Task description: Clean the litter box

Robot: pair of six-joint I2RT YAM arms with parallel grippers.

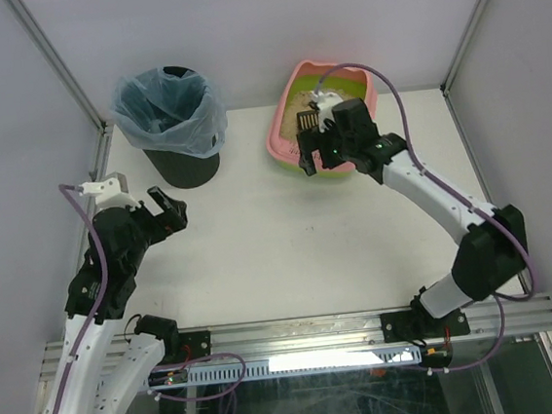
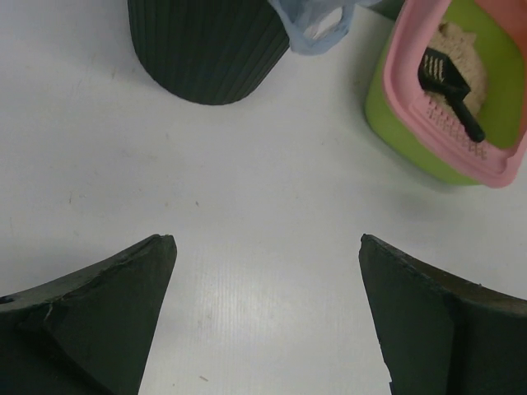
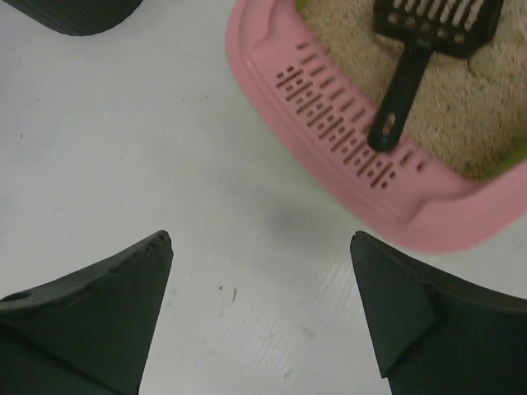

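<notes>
The pink litter box (image 1: 278, 136) with its lime-green inner rim stands at the back of the table, right of centre. It holds tan litter, and a small black slotted scoop (image 3: 412, 62) lies on the litter with its handle resting on the slotted ledge (image 3: 329, 111). My right gripper (image 1: 318, 159) hovers over the box's near end. It is open and empty (image 3: 261, 239), above the bare table just short of the ledge. My left gripper (image 1: 169, 212) is open and empty over the table at the left (image 2: 268, 243). From there the litter box (image 2: 395, 74) and scoop (image 2: 449, 86) lie far to the right.
A black round bin (image 1: 173, 129) lined with a blue plastic bag stands at the back left, just beyond my left gripper. It also shows in both wrist views: bin (image 2: 210, 49), bin (image 3: 74, 12). White enclosure walls surround the table.
</notes>
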